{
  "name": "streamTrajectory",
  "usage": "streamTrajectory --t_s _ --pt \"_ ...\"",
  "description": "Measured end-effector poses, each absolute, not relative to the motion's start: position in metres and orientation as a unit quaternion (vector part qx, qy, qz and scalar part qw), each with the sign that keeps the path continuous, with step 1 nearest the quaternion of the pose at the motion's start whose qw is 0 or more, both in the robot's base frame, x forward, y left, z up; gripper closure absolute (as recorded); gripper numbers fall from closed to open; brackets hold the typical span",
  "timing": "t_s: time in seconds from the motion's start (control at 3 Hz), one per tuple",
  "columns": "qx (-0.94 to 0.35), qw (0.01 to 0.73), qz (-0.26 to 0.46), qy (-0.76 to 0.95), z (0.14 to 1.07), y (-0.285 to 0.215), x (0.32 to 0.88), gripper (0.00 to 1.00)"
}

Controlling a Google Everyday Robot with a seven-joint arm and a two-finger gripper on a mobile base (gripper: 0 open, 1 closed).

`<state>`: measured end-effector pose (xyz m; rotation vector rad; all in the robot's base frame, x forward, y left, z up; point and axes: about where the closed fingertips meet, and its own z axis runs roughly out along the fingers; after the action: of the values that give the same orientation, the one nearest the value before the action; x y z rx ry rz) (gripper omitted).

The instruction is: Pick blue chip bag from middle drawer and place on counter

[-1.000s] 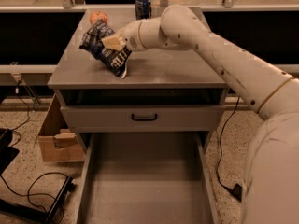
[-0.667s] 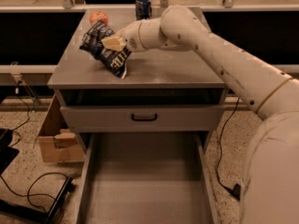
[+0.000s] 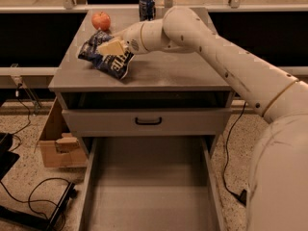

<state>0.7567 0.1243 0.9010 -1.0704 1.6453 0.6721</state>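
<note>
The blue chip bag lies crumpled on the left part of the grey counter, its lower edge touching the top. My gripper reaches in from the right and sits on top of the bag, with its pale fingers opening to let go of the foil. The middle drawer is pulled out wide below, and its bare grey floor holds nothing.
A red apple and a blue soda can stand at the back of the counter, behind the bag. A shut drawer front with a black handle sits above the open drawer. A cardboard box and cables lie on the floor at left.
</note>
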Motion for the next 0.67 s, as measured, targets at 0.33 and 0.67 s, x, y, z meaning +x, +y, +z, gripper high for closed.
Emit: streamTrajectory --t_s 0.33,0.67 --pt "-0.449 0.507 0.276 0.682 0.906 0.129 0.759 0.0" --pt "-0.471 0.488 0.255 0.69 0.938 0.126 0.778 0.0"
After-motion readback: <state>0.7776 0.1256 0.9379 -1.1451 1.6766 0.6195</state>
